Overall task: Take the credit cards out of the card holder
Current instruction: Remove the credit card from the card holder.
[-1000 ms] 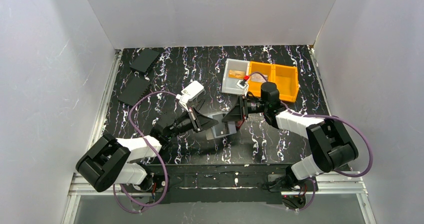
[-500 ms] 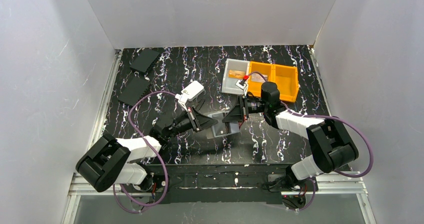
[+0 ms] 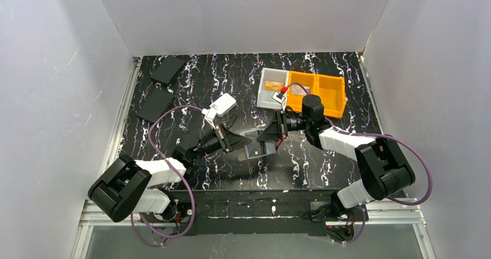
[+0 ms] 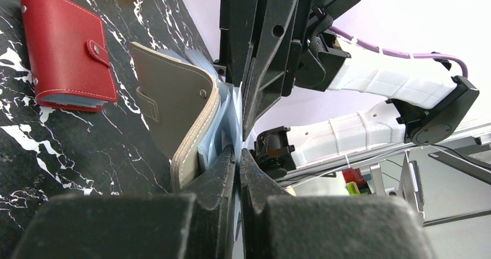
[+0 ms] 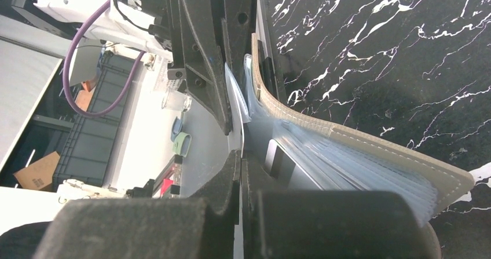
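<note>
Grey-taupe leather-like folding card holder (image 3: 255, 145) stood fanned open at mid-tabletop (image 3: 324, 166), between both arms. A black card (image 5: 279, 160) sat in one sleeve. The left fingers (image 4: 214, 178) were closed on a clear inner sleeve. The right fingers (image 5: 223, 178) were closed on a thin pale leaf (image 5: 233, 99), card or sleeve unclear. Step judged: extraction grip. Next: right pulls outward, left anchors.

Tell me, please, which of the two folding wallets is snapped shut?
The red leather-like wallet, flat on the black marbled table; the grey-taupe leather-like wallet is spread open, sleeves fanned.
</note>
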Available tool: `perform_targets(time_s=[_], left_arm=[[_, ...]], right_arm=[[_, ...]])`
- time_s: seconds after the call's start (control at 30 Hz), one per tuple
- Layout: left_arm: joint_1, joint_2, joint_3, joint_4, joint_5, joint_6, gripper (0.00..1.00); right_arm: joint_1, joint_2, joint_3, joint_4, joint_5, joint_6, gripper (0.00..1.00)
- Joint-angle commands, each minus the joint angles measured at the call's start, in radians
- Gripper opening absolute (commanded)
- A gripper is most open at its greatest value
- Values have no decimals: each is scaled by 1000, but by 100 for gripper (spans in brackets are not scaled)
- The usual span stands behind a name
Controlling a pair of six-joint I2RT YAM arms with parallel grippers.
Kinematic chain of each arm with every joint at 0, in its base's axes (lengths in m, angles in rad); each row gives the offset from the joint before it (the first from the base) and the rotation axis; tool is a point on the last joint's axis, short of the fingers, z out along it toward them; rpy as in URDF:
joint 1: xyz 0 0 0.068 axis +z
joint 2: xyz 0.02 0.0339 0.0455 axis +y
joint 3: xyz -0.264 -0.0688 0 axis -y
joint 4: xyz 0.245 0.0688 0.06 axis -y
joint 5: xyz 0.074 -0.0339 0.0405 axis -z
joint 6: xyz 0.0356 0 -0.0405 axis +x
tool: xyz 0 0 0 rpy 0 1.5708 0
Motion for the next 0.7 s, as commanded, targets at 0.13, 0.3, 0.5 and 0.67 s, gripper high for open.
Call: perform_targets(time_s=[0.13,0.3,0.5,0.67], left_arm=[[47,-59,-23,136,43,-15,5],[53,-35,-30,145,63,-22,0],[61,-32,-39,152,68,-20,0],[62,-22,-45,155,64,-18,0]], right_arm=[[-38,-15,11,22,0,-27,1],[-38,-5,4,12,8,-42,1],[-38,4,3,-7,11,-60,9],[-38,3,-2,16,2,-38,18]])
